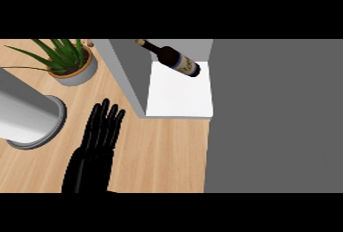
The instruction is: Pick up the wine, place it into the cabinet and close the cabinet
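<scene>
Wine [175, 59]: dark bottle, pale label, tilted | inside cabinet [127, 72]

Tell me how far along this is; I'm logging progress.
Done: the wine bottle lies inside the open cabinet. In hand: nothing; the left hand rests open on the counter. Left: closing the cabinet. The right hand isn't visible.
</scene>
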Motion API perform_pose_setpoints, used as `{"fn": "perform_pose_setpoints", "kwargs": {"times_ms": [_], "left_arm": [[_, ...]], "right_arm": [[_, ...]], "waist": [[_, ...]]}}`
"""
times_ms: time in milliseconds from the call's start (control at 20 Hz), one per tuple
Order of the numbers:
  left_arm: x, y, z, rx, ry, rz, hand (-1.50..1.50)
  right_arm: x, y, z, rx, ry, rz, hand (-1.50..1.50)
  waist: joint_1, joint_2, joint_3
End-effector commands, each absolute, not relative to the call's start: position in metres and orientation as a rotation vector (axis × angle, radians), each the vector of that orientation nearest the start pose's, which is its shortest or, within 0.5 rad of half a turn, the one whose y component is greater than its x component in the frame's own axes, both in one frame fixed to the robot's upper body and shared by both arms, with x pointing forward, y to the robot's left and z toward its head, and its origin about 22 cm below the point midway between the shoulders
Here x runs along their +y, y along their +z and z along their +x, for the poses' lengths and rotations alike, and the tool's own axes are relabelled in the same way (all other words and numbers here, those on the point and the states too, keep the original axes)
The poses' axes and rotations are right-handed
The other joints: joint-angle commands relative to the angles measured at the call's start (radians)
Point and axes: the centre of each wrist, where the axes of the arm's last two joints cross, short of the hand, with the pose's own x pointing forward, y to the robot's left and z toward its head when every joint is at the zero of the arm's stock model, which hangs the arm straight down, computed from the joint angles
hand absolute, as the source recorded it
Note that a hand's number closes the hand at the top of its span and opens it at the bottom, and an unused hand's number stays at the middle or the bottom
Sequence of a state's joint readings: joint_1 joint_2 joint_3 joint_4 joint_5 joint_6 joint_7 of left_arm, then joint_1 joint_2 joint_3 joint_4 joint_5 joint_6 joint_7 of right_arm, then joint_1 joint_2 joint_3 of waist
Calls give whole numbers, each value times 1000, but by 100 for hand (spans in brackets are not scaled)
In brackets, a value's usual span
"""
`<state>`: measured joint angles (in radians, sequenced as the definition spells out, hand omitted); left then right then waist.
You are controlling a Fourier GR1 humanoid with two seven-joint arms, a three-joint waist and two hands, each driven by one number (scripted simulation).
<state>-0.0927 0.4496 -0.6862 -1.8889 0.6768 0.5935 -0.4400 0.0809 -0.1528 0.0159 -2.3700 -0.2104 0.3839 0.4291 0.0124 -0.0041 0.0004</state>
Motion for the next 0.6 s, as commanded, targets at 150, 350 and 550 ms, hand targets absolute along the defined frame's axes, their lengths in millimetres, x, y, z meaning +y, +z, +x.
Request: {"fn": "perform_pose_setpoints", "kwargs": {"times_ms": [150,350,550], "left_arm": [[202,79,153,-1904,146,-251,-150],[226,73,140,-1919,209,-206,-150],[253,82,138,-1934,236,-187,-150]], "right_arm": [[-234,169,150,-1733,733,342,150],[-208,164,142,-1642,712,495,150],[-194,175,124,-1654,735,566,150]], "waist": [[2,0,0],[9,1,-2],[-1,0,-2]]}}
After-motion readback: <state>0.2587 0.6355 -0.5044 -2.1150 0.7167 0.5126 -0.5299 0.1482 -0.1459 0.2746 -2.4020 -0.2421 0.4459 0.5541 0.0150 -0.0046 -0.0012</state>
